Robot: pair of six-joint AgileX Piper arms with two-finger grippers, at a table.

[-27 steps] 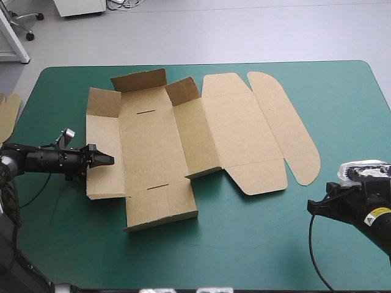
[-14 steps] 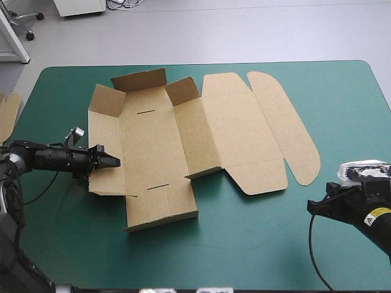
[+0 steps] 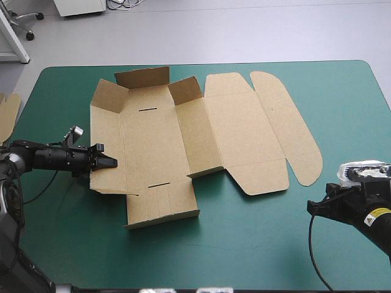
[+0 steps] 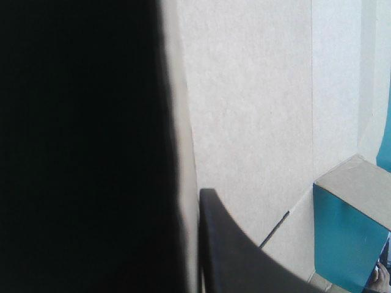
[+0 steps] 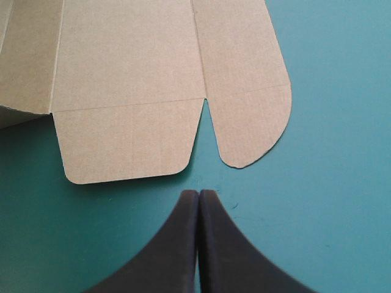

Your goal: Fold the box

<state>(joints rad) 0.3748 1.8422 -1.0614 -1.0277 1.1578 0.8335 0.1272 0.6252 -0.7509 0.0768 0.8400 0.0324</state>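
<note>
**High view.** Finds the box [image 3: 183, 140] opened out on the teal-green table [image 3: 256, 244], left of centre. Mostly flat, with the far wall and two corner flaps standing and the left wall panel [image 3: 109, 131] tipped up a little. Puts the left gripper [image 3: 109, 163] at that panel's outer edge, toward its near end, reaching in low from the table's left side. Keeps the right arm [image 3: 357, 210] over the near right corner, well apart from the board. Shows a spare piece of board [image 3: 6, 113] at the table's left edge.

**Left wrist view.** Looks along the panel from very close. One black finger [image 4: 238, 262] lies on one face, a large dark mass fills the other side, and a thin strip of board runs between. Reads as pinched onto the panel, all but closed.

**Right wrist view.** Shows the right gripper [image 5: 200, 196] pressed into a single point, holding nothing. Sits over bare cover just short of the rounded lid flap [image 5: 250, 116] and the tab [image 5: 128, 140] beside it.

**Step in hand, as a judgement.** Raising the left wall, early in the fold. Next calls for swinging the panel upright along its crease without dragging the whole sheet sideways. Probably wants the idle gripper pressing the floor down to steady it.
</note>
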